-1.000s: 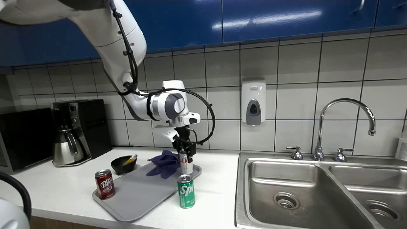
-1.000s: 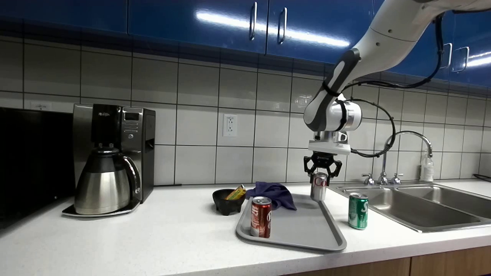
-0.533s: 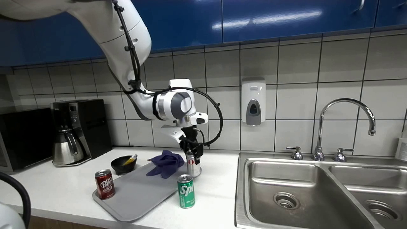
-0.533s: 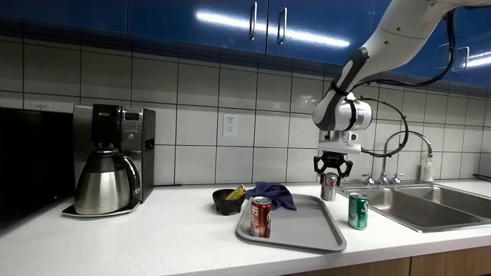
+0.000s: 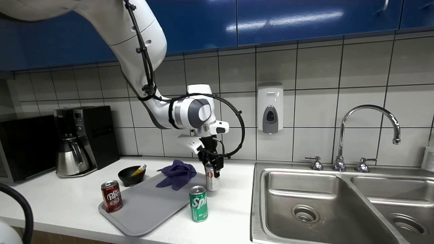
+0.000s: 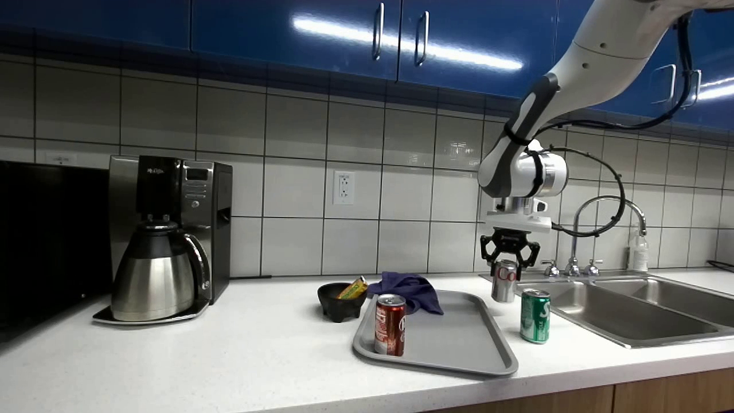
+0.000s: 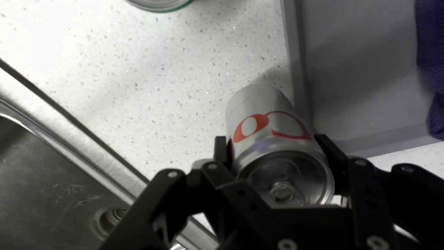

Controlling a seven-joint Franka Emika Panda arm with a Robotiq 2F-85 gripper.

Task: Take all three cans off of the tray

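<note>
Both my fingers (image 7: 220, 147) press on the silver-white can (image 7: 270, 128), one to each side of it, gripping it near the top. My gripper (image 6: 507, 269) points down, and I hold the can past the edge of the tray (image 6: 459, 338), over the counter (image 6: 258, 361), in the strip between the tray and the sink (image 5: 295, 188). Whether its base touches the counter I cannot tell.

The green can (image 5: 198, 205) stands upright on the counter, off the tray and near its edge; in my wrist view only a sliver of it shows at the upper border. The dark red can (image 6: 390, 325) stands upright on the tray, close to a corner, well apart from me.

A blue-purple cloth (image 5: 178, 174) lies crumpled, at least partly on the tray. Just beside the tray, a dark bowl (image 6: 339, 307) sits on the counter with a yellow packet (image 6: 352, 288) leaning out of it. Farther along the counter is a coffee maker (image 6: 198, 229) with a steel carafe (image 6: 152, 284). A curved faucet (image 5: 341, 135) rises at the back of the sink, and in an exterior view a soap dispenser (image 5: 270, 108) hangs on the tiled wall (image 5: 237, 74).
</note>
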